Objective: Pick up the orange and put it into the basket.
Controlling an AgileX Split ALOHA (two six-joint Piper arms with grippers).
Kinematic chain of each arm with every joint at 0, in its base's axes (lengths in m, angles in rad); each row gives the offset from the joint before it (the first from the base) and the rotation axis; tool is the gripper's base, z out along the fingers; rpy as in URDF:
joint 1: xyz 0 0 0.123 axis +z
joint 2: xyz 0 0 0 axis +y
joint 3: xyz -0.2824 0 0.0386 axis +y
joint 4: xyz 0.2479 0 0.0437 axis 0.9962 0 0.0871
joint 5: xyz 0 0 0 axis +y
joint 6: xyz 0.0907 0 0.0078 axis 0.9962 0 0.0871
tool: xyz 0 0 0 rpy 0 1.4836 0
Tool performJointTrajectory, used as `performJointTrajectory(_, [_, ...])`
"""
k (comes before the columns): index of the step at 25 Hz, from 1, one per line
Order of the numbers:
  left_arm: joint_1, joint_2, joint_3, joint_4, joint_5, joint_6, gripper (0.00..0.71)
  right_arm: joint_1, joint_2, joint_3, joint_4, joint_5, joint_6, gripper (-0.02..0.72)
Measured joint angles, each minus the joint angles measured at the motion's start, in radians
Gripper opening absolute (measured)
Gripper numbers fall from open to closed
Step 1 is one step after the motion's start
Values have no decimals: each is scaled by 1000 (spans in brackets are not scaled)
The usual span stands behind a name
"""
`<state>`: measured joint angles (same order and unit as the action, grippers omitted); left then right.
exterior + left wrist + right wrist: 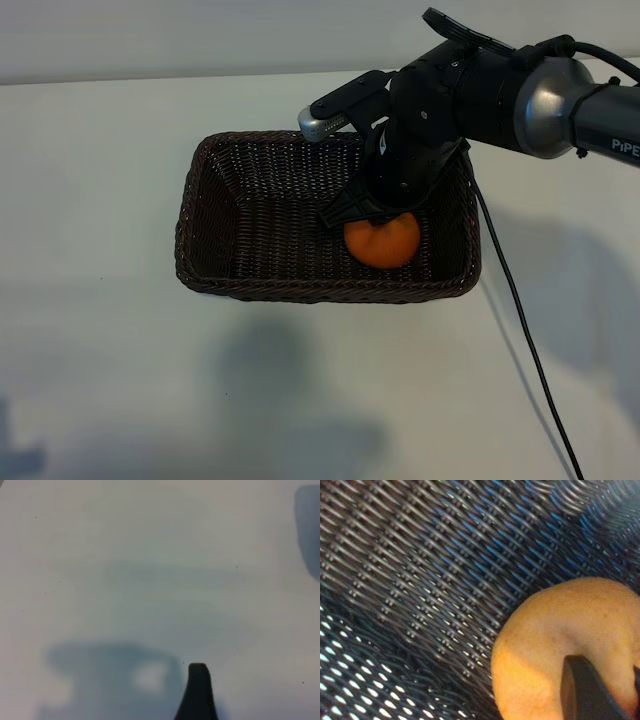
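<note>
The right end effector (385, 215), angled steeply down from an arm reaching over the basket (200, 250), grips the orange (382, 242) low inside its right end; the soft, light, round fruit suits a hold across its middle. The left end effector (197, 692) hangs open over bare tabletop (150, 555)

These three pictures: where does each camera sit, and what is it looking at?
Exterior view: outside the rig, steeply above the white table, looking at the dark brown woven wicker basket; the right arm's black gripper holds the small round orange inside it.
Left wrist view: on the left arm, facing bare table; one dark fingertip shows.
Right wrist view: on the right arm, facing basket weave close up; one fingertip on the orange.
Shared: exterior and right wrist views both show orange and basket.
</note>
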<state>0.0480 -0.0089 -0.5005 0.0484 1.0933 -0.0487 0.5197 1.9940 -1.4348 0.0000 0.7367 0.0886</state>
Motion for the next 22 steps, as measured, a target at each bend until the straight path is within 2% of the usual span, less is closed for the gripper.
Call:
performJointTrajectory(2, [0, 0, 0, 0, 0, 0, 592, 0, 0, 0, 0, 0, 0, 165])
performJointTrajectory(4, [0, 0, 0, 0, 0, 0, 592, 0, 0, 0, 0, 4, 0, 270])
performJointTrajectory(7, [0, 0, 0, 0, 0, 0, 592, 0, 0, -1, 0, 12, -1, 507])
performJointTrajectory(10, [0, 0, 0, 0, 0, 0, 592, 0, 0, -1, 0, 17, -1, 670])
performJointTrajectory(12, [0, 0, 0, 0, 0, 0, 592, 0, 0, -1, 0, 20, -1, 700])
performJointTrajectory(15, [0, 0, 0, 0, 0, 0, 592, 0, 0, -14, 0, 49, -1, 696])
performJointTrajectory(22, [0, 0, 0, 0, 0, 0, 592, 0, 0, -195, -9, 219, 0, 670])
